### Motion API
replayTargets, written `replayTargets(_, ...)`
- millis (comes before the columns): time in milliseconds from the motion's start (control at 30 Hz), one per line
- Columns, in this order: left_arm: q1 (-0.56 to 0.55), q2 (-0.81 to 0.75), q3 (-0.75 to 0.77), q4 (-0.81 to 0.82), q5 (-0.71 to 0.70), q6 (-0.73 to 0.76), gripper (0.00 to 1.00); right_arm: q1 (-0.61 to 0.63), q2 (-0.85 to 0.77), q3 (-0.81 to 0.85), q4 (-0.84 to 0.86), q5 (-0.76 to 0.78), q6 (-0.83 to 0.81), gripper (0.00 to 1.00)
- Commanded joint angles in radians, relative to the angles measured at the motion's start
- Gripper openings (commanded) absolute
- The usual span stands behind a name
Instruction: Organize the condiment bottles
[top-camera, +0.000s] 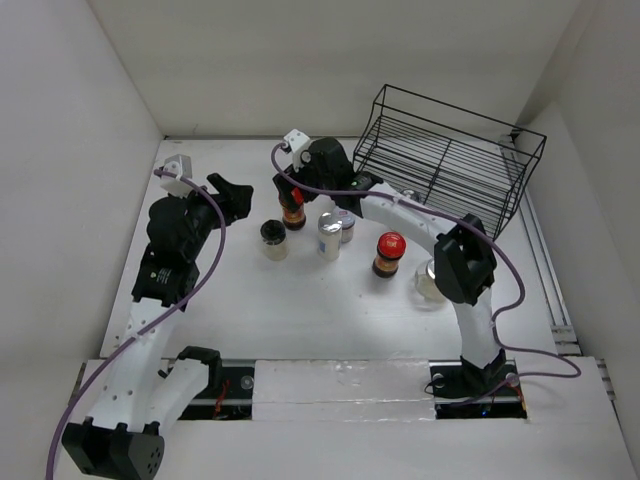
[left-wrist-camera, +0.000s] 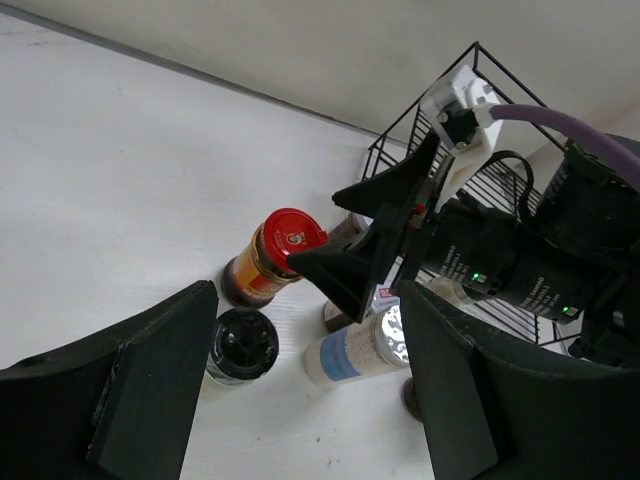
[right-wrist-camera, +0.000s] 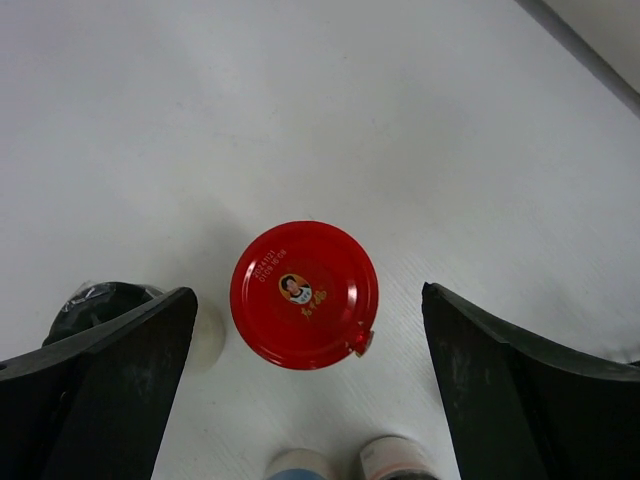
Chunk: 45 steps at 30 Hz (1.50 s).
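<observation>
A red-lidded jar (top-camera: 292, 218) with dark contents stands at the middle back of the table. My right gripper (top-camera: 293, 198) hangs open just above it. In the right wrist view its red lid (right-wrist-camera: 300, 270) lies between the spread fingers (right-wrist-camera: 110, 380), untouched. A black-lidded jar (top-camera: 272, 238) stands to its left. A silver-lidded jar with a blue label (top-camera: 329, 235) and another jar (top-camera: 346, 225) stand to its right. A second red-lidded jar (top-camera: 389, 253) stands further right. My left gripper (top-camera: 238, 197) is open and empty, left of the group, looking at the jars (left-wrist-camera: 275, 255).
A black wire rack (top-camera: 450, 160) lies tilted at the back right. A pale jar (top-camera: 428, 283) is partly hidden by my right arm's elbow. White walls close in the table on the left, back and right.
</observation>
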Motion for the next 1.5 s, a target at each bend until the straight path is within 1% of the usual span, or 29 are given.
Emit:
replayTargets(0, 0.006, 0.003, 0.015, 0.033, 0.001, 0.008, 0.7, 0.011, 0.027, 0.075, -0.039, -0.064, 0.009, 1.0)
replayTargets(267, 0.006, 0.014, 0.015, 0.033, 0.044, 0.008, 0.7, 0.02, 0.076, 0.087, -0.059, -0.065, 0.009, 1.0)
replayTargets(400, 0.006, 0.014, 0.015, 0.044, 0.044, 0.008, 0.7, 0.021, 0.076, 0.087, -0.045, -0.025, 0.03, 1.0)
replayTargets(433, 0.006, 0.014, 0.015, 0.044, 0.044, 0.008, 0.7, 0.021, 0.087, 0.087, -0.034, -0.015, 0.03, 0.98)
replayTargets(467, 0.006, 0.014, 0.006, 0.044, 0.055, 0.008, 0.7, 0.021, 0.087, 0.087, -0.025, -0.015, 0.03, 0.89)
replayTargets(500, 0.006, 0.014, 0.006, 0.044, 0.055, 0.008, 0.7, 0.021, 0.097, 0.087, -0.016, -0.015, 0.03, 0.83)
replayTargets(533, 0.006, 0.014, 0.006, 0.044, 0.055, 0.008, 0.7, 0.021, 0.097, 0.087, -0.016, -0.004, 0.03, 0.82)
replayTargets(567, 0.006, 0.014, 0.006, 0.044, 0.055, 0.008, 0.7, 0.021, 0.107, 0.087, -0.016, -0.004, 0.03, 0.69)
replayTargets(600, 0.006, 0.014, 0.006, 0.044, 0.044, 0.008, 0.7, 0.021, 0.107, 0.087, -0.016, -0.004, 0.041, 0.63)
replayTargets(667, 0.006, 0.014, 0.006, 0.044, 0.053, 0.008, 0.7, 0.021, 0.091, 0.087, 0.035, -0.004, 0.041, 0.59)
replayTargets(700, 0.006, 0.014, 0.006, 0.044, 0.053, 0.008, 0.7, 0.021, 0.064, 0.075, 0.053, -0.004, 0.053, 0.51)
replayTargets(733, 0.006, 0.014, 0.006, 0.053, 0.053, 0.008, 0.7, 0.021, 0.045, 0.061, 0.075, -0.004, 0.053, 0.48)
replayTargets(800, 0.006, 0.014, 0.006, 0.053, 0.053, 0.008, 0.7, 0.021, -0.016, 0.049, 0.149, -0.004, 0.062, 0.48)
replayTargets(867, 0.015, 0.014, 0.006, 0.042, 0.053, 0.008, 0.7, 0.011, -0.05, 0.049, 0.19, -0.004, 0.063, 0.45)
replayTargets(900, 0.015, 0.014, 0.006, 0.042, 0.053, 0.008, 0.7, 0.011, -0.067, 0.049, 0.217, -0.004, 0.063, 0.45)
replayTargets(1067, 0.015, 0.005, 0.006, 0.051, 0.053, 0.008, 0.7, -0.051, -0.182, 0.06, 0.292, -0.042, 0.072, 0.44)
replayTargets(1200, 0.015, 0.005, 0.006, 0.051, 0.053, 0.008, 0.7, -0.128, -0.215, 0.093, 0.302, -0.032, 0.072, 0.44)
replayTargets(1233, 0.015, 0.005, 0.006, 0.051, 0.053, 0.008, 0.7, -0.165, -0.229, 0.106, 0.302, -0.021, 0.072, 0.44)
replayTargets(1467, 0.015, 0.014, 0.006, 0.051, 0.064, 0.008, 0.7, -0.321, -0.206, 0.242, 0.302, 0.01, 0.115, 0.43)
